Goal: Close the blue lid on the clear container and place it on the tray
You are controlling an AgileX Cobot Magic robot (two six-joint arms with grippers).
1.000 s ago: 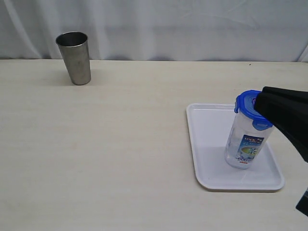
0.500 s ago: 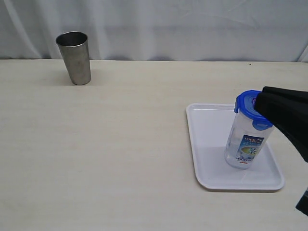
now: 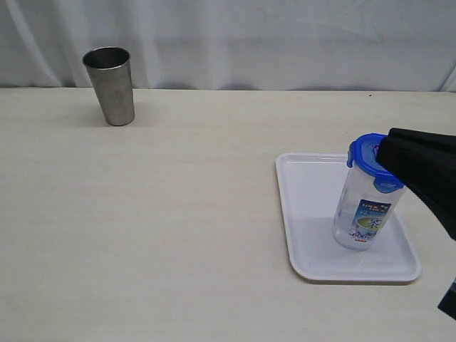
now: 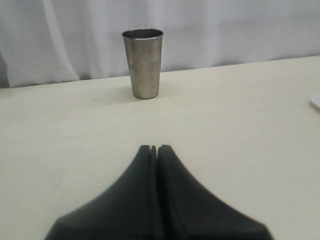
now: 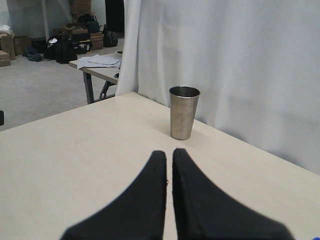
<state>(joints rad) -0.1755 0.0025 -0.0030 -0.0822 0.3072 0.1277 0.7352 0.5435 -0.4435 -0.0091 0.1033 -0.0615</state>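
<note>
clear container (image 3: 362,217): we are standing it upright by the tray (image 3: 303,214)'s near edge, blue lid (image 3: 367,158) on.
right gripper (image 3: 385,150): pinched narrow, empty, held still well above the lid.
left gripper (image 4: 153,148): pinched, empty, moving lower.

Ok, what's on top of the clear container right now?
The blue lid sits on the clear container, which stands on the tray. The shut right gripper hides the lid's right edge, so the flaps there cannot be seen.
</note>
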